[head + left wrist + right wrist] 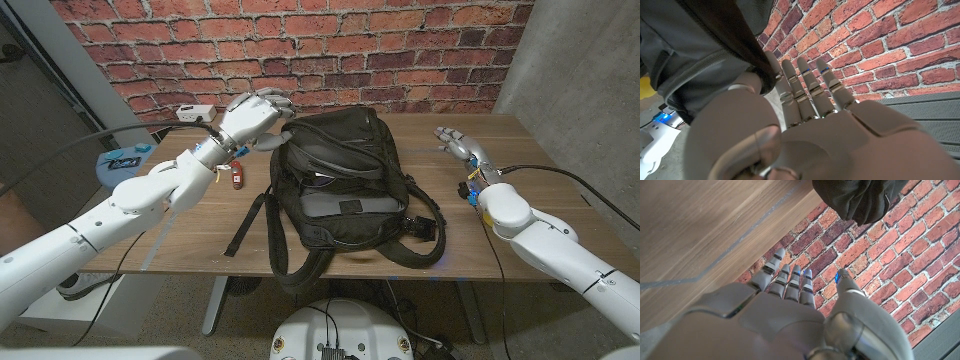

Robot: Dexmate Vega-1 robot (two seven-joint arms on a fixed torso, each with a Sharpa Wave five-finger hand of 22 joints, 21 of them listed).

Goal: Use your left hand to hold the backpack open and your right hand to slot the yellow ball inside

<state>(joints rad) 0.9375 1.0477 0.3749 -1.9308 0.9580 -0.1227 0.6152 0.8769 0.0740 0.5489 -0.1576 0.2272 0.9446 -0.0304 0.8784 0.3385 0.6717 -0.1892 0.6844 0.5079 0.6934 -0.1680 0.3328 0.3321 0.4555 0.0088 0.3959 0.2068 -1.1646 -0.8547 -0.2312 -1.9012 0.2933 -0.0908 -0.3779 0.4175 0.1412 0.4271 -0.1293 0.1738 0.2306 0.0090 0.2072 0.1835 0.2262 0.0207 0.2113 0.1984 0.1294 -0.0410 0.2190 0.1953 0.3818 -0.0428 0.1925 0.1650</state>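
Note:
The black backpack [345, 185] lies in the middle of the table with its main zip gaping, grey lining showing inside. My left hand [255, 118] is at the bag's far left corner; the rim of the backpack [747, 55] runs between the thumb and the outstretched fingers [805, 87], so it pinches that edge. My right hand [460, 145] hovers over bare wood to the right of the bag, fingers [787, 282] spread and holding nothing. A sliver of yellow [643, 85] shows at the picture's edge in the left wrist view; I cannot tell what it is.
A small red item [238, 176] lies left of the bag, a white power strip [195, 112] sits at the back left, and a blue object [125, 160] rests at the left edge. A black strap [245, 225] trails toward the front. A brick wall [400, 50] stands behind.

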